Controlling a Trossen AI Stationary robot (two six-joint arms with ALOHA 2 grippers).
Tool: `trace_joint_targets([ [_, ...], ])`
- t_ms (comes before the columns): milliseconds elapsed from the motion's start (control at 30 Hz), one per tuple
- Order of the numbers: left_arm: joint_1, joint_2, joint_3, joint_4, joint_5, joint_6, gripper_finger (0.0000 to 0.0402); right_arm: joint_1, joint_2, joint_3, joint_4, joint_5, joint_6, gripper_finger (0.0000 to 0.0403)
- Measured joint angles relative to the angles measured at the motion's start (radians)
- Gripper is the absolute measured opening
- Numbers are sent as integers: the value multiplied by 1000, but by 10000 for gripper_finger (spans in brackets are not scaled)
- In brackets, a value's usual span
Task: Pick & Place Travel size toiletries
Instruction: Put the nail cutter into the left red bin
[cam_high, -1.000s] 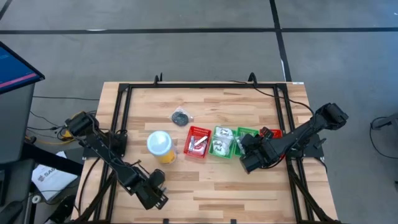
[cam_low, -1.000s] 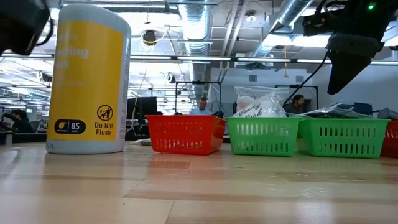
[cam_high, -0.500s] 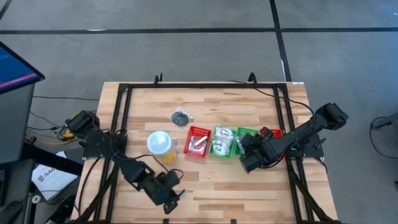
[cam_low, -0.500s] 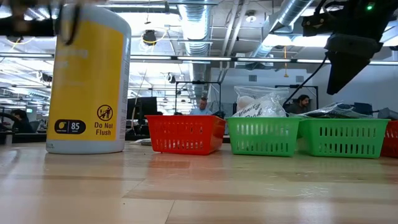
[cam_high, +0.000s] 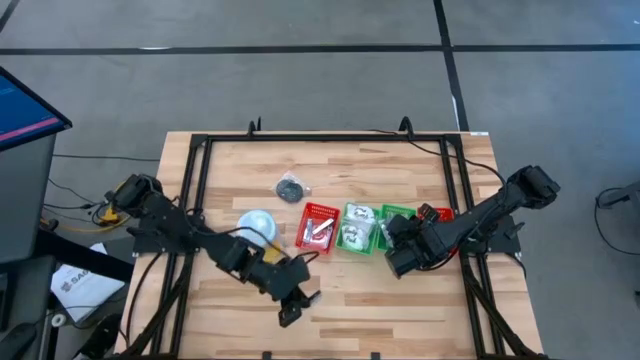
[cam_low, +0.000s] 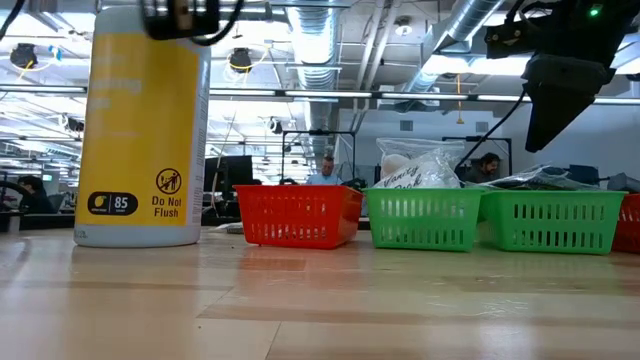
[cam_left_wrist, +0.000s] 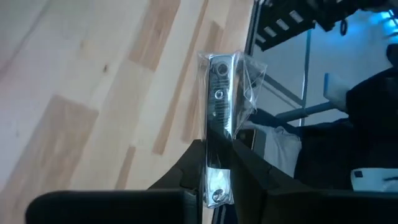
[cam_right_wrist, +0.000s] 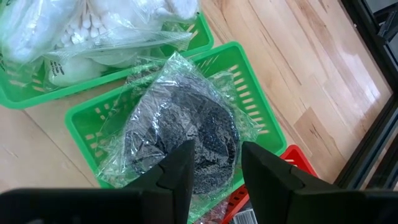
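Observation:
In the left wrist view a short silvery nail clipper in clear wrap stands out past my left gripper (cam_left_wrist: 217, 155), which is shut on it. In the high view that gripper (cam_high: 293, 308) hangs over the table's near middle. My right gripper (cam_right_wrist: 214, 168) is open above a dark grey disc (cam_right_wrist: 186, 130) wrapped in clear film, which lies in a green bin (cam_right_wrist: 261, 112). I cannot tell whether it touches the wrap. White packets (cam_right_wrist: 81, 31) fill the neighbouring green bin (cam_high: 355, 228). Another dark disc (cam_high: 291, 187) lies flat on the table farther back. My left gripper pinches the wrapped nail clipper between its two fingers at the clipper's near end (cam_left_wrist: 216, 146). The clipper runs on along the fingers and out past their tips. It is lifted clear of the table, and the loose wrap flares at its free end (cam_left_wrist: 249, 68).
A yellow-labelled canister of wipes with a white lid (cam_high: 258, 232) stands close behind my left arm. A red bin (cam_high: 318, 228) holding a tube sits beside the green bins, and another red bin (cam_high: 437, 214) lies under my right arm. A black frame (cam_high: 200, 160) borders the table.
My left gripper has swung toward the table's right edge along the near side and risen, rolling its wrist as it went. It has carried the wrapped nail clipper clear of the table.

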Motion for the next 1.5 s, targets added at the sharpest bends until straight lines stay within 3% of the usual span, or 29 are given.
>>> trace_joint_targets([
  [633, 230, 0, 42, -4, 190, 295, 39, 0, 0, 0, -1, 0, 0, 123],
  [1100, 473, 0, 43, -134, 189, 479, 39, 0, 0, 0, -1, 18, 0, 123],
  [1500, 616, 0, 43, -169, 166, 566, 39, 0, 0, 0, -1, 27, -1, 123],
])
